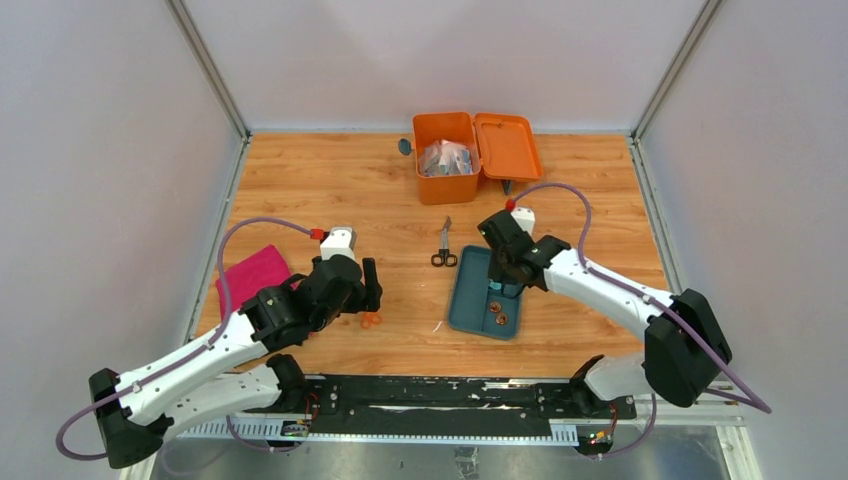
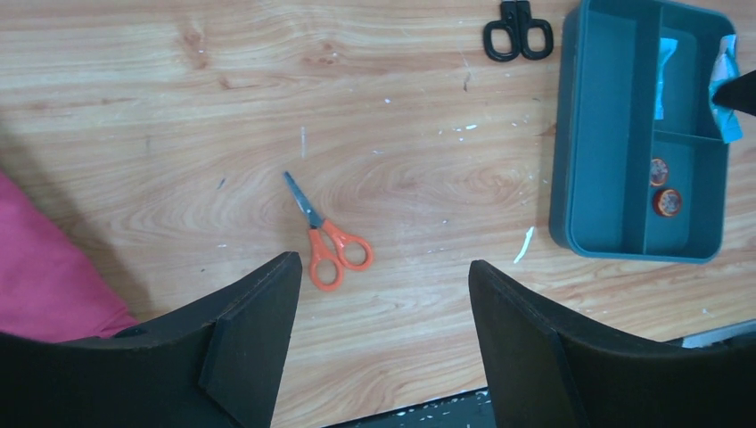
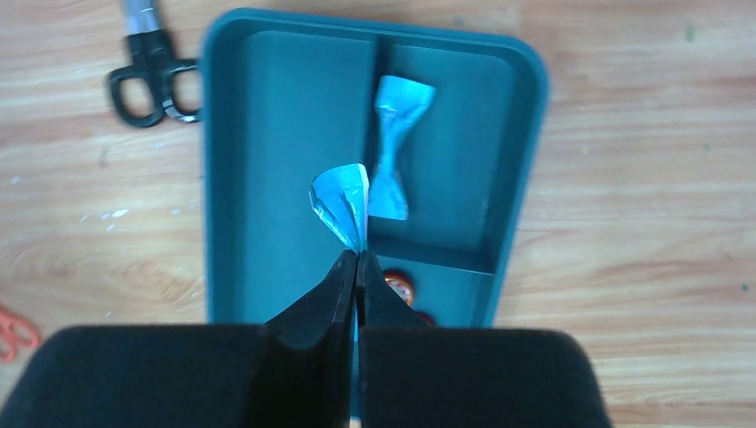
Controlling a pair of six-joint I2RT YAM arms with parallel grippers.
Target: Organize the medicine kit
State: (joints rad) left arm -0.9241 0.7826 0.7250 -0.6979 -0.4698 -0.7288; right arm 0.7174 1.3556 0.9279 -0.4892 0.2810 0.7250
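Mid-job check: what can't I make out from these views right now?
Inside the medicine kit: top view, bagged items too small to identify.
The orange scissors: top view, mostly hidden under the left pincer.
The blue packet: right wrist view, lower end hidden in the shut right pincer.
The round items in the teal tray: right wrist view, partly behind that pincer.

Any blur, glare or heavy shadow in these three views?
Top external: evenly lit, sharp, no glare. Left wrist: sharp tabletop, a soft shadow beside the pink cloth. Right wrist: soft overall, the right gripper near the lens blurred, the teal tray slightly hazy.
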